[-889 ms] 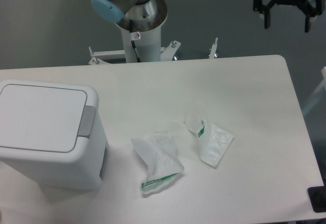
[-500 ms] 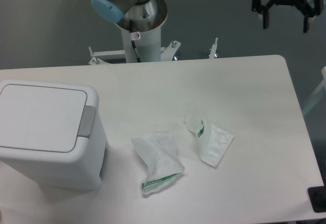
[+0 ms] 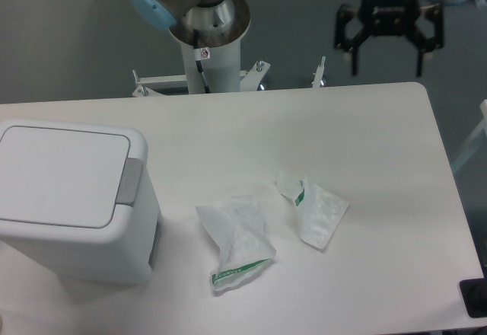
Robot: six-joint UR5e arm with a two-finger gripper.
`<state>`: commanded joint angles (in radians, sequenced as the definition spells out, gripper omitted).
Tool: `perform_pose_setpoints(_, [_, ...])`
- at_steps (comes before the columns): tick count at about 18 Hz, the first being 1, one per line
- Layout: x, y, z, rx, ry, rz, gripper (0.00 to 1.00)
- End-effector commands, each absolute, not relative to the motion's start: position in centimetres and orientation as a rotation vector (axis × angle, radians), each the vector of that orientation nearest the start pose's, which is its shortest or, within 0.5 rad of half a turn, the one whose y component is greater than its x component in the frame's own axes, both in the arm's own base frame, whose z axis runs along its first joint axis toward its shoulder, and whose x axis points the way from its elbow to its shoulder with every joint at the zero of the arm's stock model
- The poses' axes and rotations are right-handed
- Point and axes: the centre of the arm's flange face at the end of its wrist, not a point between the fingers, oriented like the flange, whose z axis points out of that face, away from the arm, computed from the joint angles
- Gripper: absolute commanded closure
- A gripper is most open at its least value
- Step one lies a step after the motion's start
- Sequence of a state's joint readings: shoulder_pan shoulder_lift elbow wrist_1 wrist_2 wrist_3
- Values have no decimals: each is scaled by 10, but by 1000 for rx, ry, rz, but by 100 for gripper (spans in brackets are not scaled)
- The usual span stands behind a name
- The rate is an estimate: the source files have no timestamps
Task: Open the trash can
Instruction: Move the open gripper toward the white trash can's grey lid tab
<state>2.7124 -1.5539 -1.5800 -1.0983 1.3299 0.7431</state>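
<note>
While my pincer hangs with fingers spread beyond the table's far edge, trash can lid down, well apart.

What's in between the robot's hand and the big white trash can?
Just bare table, as the fixed camera shows. The hand hangs open beyond the far edge; the trash can sits front left.

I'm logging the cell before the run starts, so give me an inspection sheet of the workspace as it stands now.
Surface: white table, no spills seen.
Job's things: trash can at the left side, lid shut, grey tab on its right edge.
Clutter: two clear plastic bags with green print, one near the middle, one to its right.
End effector: open, empty, above the table's far edge, far from the can.
Cables: a black one at the arm's base, behind the table.
Surroundings: arm base column behind the table; grey floor.
</note>
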Motion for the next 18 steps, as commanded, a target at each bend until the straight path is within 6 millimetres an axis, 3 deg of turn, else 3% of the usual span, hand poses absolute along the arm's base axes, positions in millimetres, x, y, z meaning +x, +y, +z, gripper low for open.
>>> perform_pose_setpoints(5, [-371, 401, 548, -2511, -698, 153, 0])
perform_pose_setpoints(10, [-344, 433, 544, -2409, -794, -86, 0])
perform_pose_setpoints(16, [-317, 468, 532, -2372, -797, -247, 0])
perform_pose_setpoints(18, [-303, 496, 518, -2374, -765, -271, 0])
